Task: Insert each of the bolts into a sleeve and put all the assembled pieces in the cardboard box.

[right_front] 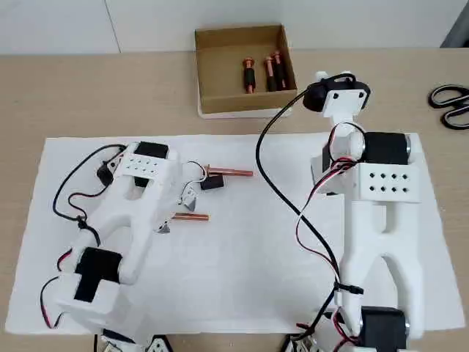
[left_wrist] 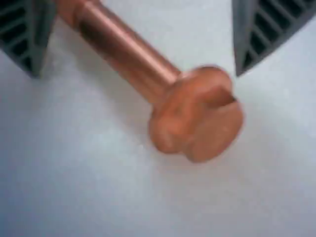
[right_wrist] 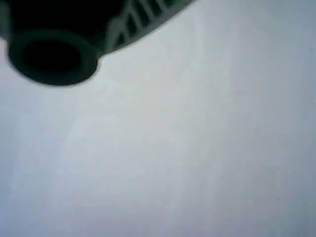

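Note:
A copper bolt (left_wrist: 192, 118) lies on the white sheet between the open fingers (left_wrist: 266, 29) of my left gripper (left_wrist: 138, 54), which straddles its shank without touching it. The high view shows this bolt (right_front: 192, 216) just right of the left gripper (right_front: 176, 213). A second bolt (right_front: 231, 173) lies farther back with a black sleeve (right_front: 212, 183) beside its head. My right gripper (right_wrist: 89, 24) holds a black sleeve (right_wrist: 52, 57) low over the sheet; the right arm (right_front: 381, 183) covers it from above. The cardboard box (right_front: 212, 73) at the back holds three assembled pieces (right_front: 264, 72).
A white sheet (right_front: 242, 271) covers the work area, with bare room between the two arms. Black scissors (right_front: 451, 103) lie on the wooden table at the far right. A black cable (right_front: 275, 183) loops from the right arm across the sheet.

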You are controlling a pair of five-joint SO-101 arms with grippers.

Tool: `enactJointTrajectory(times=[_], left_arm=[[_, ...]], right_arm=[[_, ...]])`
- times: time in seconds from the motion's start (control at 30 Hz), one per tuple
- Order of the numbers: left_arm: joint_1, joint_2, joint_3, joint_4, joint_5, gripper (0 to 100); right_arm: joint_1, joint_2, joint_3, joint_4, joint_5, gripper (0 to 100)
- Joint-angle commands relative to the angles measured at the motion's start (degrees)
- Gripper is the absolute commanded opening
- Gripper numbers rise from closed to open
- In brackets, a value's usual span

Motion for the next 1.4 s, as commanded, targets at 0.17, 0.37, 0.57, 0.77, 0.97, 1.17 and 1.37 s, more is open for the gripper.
enactJointTrajectory(times=[0.17, 0.37, 0.57, 0.77, 0.97, 1.17, 1.37], left_arm=[[-0.53, 1.14, -1.45, -2.64, 2.02, 22], [-0.26, 1.32, -1.45, -2.64, 2.02, 14], [-0.09, 1.32, -1.45, -2.64, 1.93, 13], [0.00, 1.14, -1.45, -2.64, 1.93, 9], [2.29, 1.23, -2.07, -2.29, 1.67, 1], [8.00, 0.97, -4.18, -1.32, 1.49, 1], [10.64, 1.14, -12.79, 8.88, -6.42, 1]], right_arm=[[-0.22, -2.33, -0.35, 0.40, -0.88, 0.4], [-0.22, -2.33, -0.35, 0.22, -0.88, 0.4], [-0.22, -2.33, -0.26, 0.31, -0.88, 0.4], [-0.22, -2.33, -0.26, 0.31, -0.88, 0.4], [-0.22, -2.24, -0.26, 0.04, -0.88, 0.4], [-0.22, -2.24, -0.26, -0.04, -0.88, 0.4], [-0.22, -2.24, -0.26, -0.04, -0.88, 0.4]])
